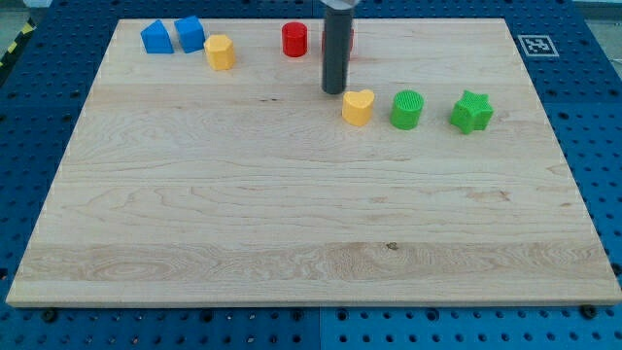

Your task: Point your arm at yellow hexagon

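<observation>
The yellow hexagon [221, 52] sits near the view's top left, just right of two blue blocks. My tip [334, 91] is at the lower end of the dark rod, near the top middle of the board. It stands well to the right of the yellow hexagon and just left of and above a yellow heart [358, 107], apart from both.
A blue house-shaped block [155, 37] and a blue cube [190, 33] lie at the top left. A red cylinder [294, 40] sits left of the rod; another red block is partly hidden behind it. A green cylinder [407, 109] and a green star [472, 112] lie to the right.
</observation>
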Tool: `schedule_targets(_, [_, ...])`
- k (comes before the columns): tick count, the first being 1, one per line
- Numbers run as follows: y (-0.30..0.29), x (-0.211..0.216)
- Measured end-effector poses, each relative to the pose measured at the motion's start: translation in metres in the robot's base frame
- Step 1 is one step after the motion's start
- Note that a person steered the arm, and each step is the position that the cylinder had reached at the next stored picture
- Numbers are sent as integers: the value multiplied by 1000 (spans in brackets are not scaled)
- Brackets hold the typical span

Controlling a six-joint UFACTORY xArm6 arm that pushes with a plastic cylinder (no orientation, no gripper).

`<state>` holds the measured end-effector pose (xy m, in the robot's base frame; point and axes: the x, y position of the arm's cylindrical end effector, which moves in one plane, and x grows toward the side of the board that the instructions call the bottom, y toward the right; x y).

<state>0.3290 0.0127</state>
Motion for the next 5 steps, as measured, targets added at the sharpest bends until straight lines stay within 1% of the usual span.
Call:
schedule_targets(1, [-35,-37])
schedule_targets(2, [-63,-64])
schedule_targets(3, [-92,-78])
schedule_targets(4, [-110,-87])
schedule_targets(5, [-120,-87])
